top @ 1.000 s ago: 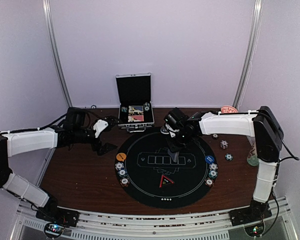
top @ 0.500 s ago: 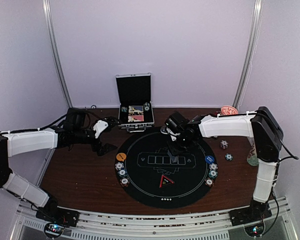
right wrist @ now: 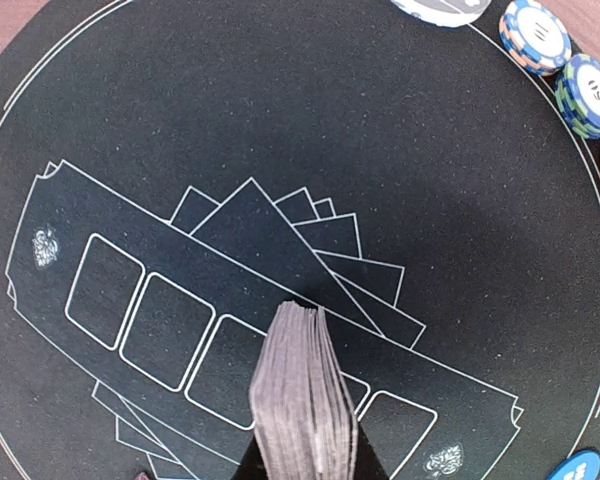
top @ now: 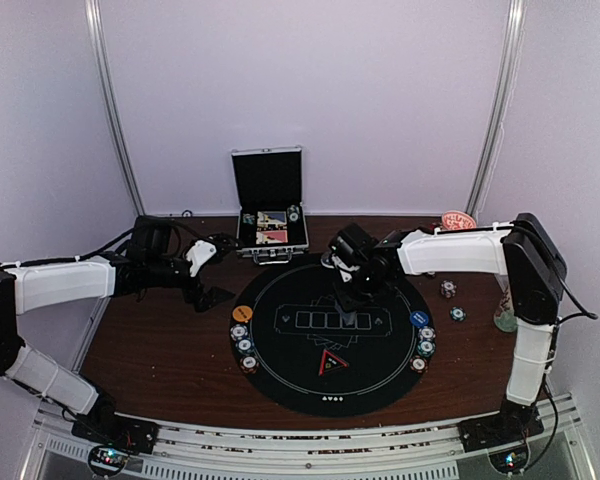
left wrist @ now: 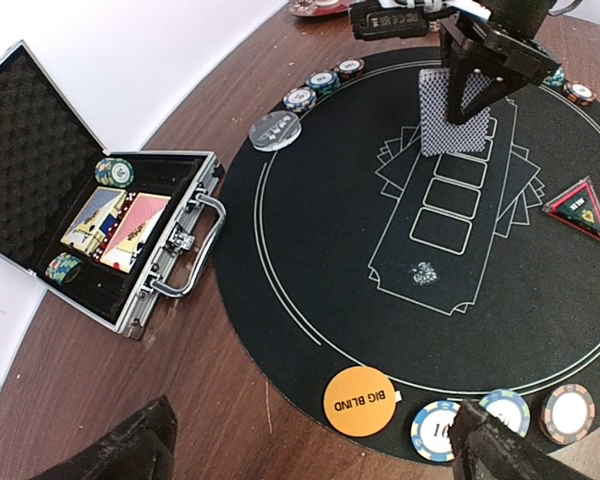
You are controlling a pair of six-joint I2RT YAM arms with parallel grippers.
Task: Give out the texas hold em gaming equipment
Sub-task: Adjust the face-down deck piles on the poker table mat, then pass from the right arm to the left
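Two pincers to report. My right pincer (left wrist: 470, 85) is clamped on the deck of cards (right wrist: 302, 395), which hangs on edge over the row of card outlines in the middle of the black mat (top: 330, 392). My left pincer (top: 208, 275) is spread wide with nothing in it, over the desk (top: 150, 350) just left of the mat, near the silver case (top: 270, 240). Chips (top: 243, 345) line the mat's left and right edges, and the orange Big Blind disc (left wrist: 359, 398) sits beside the left ones.
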